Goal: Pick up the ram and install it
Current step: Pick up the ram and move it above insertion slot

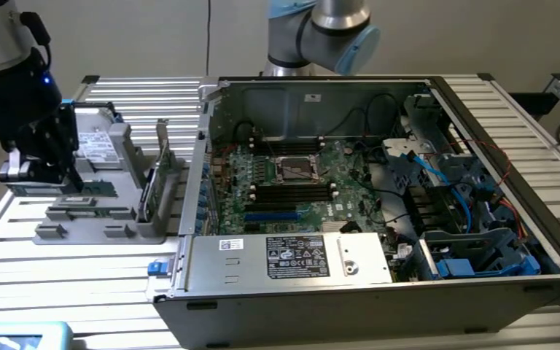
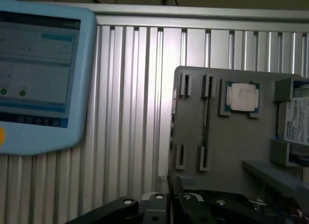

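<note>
Closest to us, hard up against the wrist camera, we've got the black metal gripper (image 2: pixel 176 204), pinched together. Over in the exterior view we see that same gripper (image 1: pixel 66 184) hanging low over the flat grey parts tray (image 1: pixel 85 232) on the slatted aluminium table (image 1: pixel 66 270).

Right at its tip, on the exterior view's left, we catch the ram, a thin narrow green circuit-board stick (image 1: pixel 97 189), sitting over the tray. It is gripped, not merely beside the tip.

Moving outward across the parts tray (image 2: pixel 217 151), we spot the square silvery processor chip (image 2: pixel 241 96) in its pocket. At the tray's edge sits a white-labelled hard drive (image 2: pixel 295 121).

Further along we find the upright green expansion card with its metal bracket (image 1: pixel 161 169), standing between the ram and the big open grey computer case (image 1: pixel 358 310). Inside the case we see the green motherboard (image 1: pixel 334 164), its black memory slots (image 1: pixel 290 194) beside the processor socket, well apart from the ram. Off the tray, a light-blue-framed touchscreen tablet (image 2: pixel 38 74) lies on the slats.
</note>
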Controlling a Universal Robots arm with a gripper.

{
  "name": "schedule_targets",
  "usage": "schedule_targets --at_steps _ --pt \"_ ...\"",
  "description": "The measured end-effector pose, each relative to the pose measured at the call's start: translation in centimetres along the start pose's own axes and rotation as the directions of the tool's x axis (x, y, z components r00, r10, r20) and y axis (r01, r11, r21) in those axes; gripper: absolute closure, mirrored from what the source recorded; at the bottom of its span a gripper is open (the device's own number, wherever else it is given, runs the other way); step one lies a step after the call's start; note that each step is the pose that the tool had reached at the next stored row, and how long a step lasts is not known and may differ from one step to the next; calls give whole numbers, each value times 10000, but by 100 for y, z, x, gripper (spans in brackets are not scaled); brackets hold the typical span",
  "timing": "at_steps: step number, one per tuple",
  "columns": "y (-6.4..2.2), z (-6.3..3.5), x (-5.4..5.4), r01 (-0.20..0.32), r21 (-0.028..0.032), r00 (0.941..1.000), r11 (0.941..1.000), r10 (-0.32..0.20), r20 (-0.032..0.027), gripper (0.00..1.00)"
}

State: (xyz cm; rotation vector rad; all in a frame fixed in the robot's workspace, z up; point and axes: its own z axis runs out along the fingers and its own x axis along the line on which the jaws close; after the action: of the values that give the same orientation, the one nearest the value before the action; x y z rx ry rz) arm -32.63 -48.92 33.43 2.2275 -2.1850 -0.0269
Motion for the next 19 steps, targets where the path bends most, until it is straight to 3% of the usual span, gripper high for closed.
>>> schedule_targets --at_steps 10,13,19 --pt "-323 -463 122 3 -97 10000 10000 -3 3 86" --pt "-426 -593 152 4 -150 10000 9999 -4 3 86" --pt "-685 -720 179 3 -187 10000 9998 -3 8 86"
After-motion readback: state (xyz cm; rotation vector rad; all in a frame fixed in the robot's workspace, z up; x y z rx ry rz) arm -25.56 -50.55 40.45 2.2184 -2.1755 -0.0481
